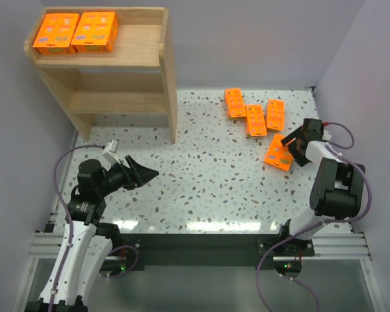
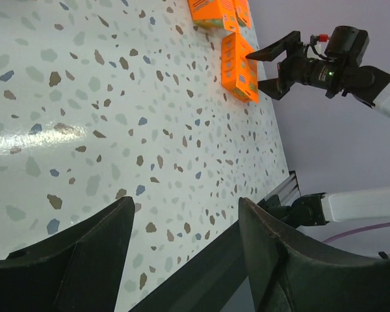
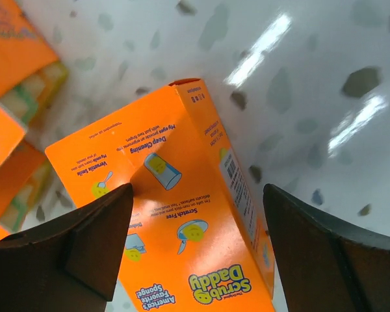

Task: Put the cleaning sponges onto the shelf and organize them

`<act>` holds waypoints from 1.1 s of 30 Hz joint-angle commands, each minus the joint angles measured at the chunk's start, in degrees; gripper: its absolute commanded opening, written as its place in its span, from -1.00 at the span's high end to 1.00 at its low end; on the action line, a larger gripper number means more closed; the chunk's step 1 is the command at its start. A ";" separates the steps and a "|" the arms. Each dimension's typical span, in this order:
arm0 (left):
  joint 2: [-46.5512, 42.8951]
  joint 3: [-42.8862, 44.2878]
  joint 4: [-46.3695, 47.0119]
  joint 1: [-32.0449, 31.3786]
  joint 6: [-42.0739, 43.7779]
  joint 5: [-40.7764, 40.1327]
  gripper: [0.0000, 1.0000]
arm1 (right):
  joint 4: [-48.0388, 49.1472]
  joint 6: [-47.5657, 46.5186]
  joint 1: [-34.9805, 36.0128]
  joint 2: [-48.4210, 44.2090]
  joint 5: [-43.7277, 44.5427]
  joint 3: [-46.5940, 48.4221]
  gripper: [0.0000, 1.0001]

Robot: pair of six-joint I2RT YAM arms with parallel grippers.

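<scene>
Wooden shelf (image 1: 104, 65) stands at the far left of the table (image 1: 208, 195). 2 orange sponge packs (image 1: 75, 32) lie side by side on its top tier. Left claw (image 1: 148, 177) hangs over bare table, jaws apart, holding nothing. 3 loose packs (image 1: 256, 120) lie close together at far right. Right claw (image 1: 292, 148) is at the right edge of a 4th pack (image 1: 277, 156) flat on the table, jaws spread wide. Contact with that pack cannot be confirmed, though the right finger appears clear of it.
</scene>
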 commanded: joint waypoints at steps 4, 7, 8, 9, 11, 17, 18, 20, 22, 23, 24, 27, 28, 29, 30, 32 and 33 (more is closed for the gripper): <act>0.54 -2.55 -1.66 -0.23 4.87 1.13 -0.38 | -3.72 6.76 11.64 -5.85 -3.76 -12.62 -0.56; 0.63 -3.61 -1.40 -0.32 5.14 1.48 -0.37 | -4.95 12.03 15.85 -10.51 -4.91 -17.55 -0.48; 0.63 -4.13 -1.48 -0.32 5.23 1.57 -0.37 | -5.21 13.10 18.39 -11.65 -5.26 -18.60 -0.47; 0.63 -4.66 -1.40 -0.32 5.23 1.48 -0.37 | -6.61 15.80 19.72 -12.97 -5.35 -20.18 -0.47; 1.15 -6.06 -0.70 -0.41 4.97 1.48 -0.37 | -5.67 18.98 23.41 -17.18 -7.54 -23.86 -0.44; 3.00 -9.94 3.61 -1.29 3.29 0.70 -0.36 | -3.74 31.37 35.18 -24.93 -9.22 -28.19 -0.41; 3.44 -10.29 4.05 -1.55 3.21 0.34 -0.36 | -2.68 34.00 36.42 -25.11 -10.00 -28.45 -0.41; 4.84 -11.61 6.50 -1.82 1.98 -0.36 -0.37 | 0.38 36.83 40.46 -23.97 -10.54 -28.55 -0.41; 6.33 -12.83 9.22 -2.61 0.06 -1.24 -0.37 | 3.56 39.99 44.49 -22.48 -11.67 -28.20 -0.42; 6.69 -13.19 10.37 -2.87 -0.65 -2.11 -0.37 | 6.44 40.87 45.82 -19.78 -12.29 -27.15 -0.42; 7.04 -13.45 11.51 -3.83 -1.36 -2.56 -0.37 | 8.13 41.92 47.23 -18.53 -12.82 -26.53 -0.43; 8.36 -13.81 14.42 -6.28 -3.56 -5.37 -0.37 | 15.06 44.91 52.24 -13.27 -14.31 -24.15 -0.47; 9.15 -13.89 15.47 -6.91 -4.43 -6.25 -0.37 | 18.39 45.71 53.90 -12.11 -15.62 -24.06 -0.48; 9.59 -14.07 16.00 -8.39 -4.96 -7.56 -0.37 | 22.17 46.58 54.70 -9.75 -16.25 -22.85 -0.49; 10.03 -14.42 16.62 -9.10 -5.40 -8.09 -0.37 | 23.16 47.20 55.41 -8.86 -16.51 -21.79 -0.49; 10.91 -15.56 18.81 -10.51 -7.33 -9.76 -0.37 | 25.97 46.94 57.17 -7.36 -16.69 -18.72 -0.53; 11.09 -16.00 19.43 -11.91 -7.86 -10.29 -0.37 | 25.98 46.68 57.52 -6.83 -16.87 -17.57 -0.54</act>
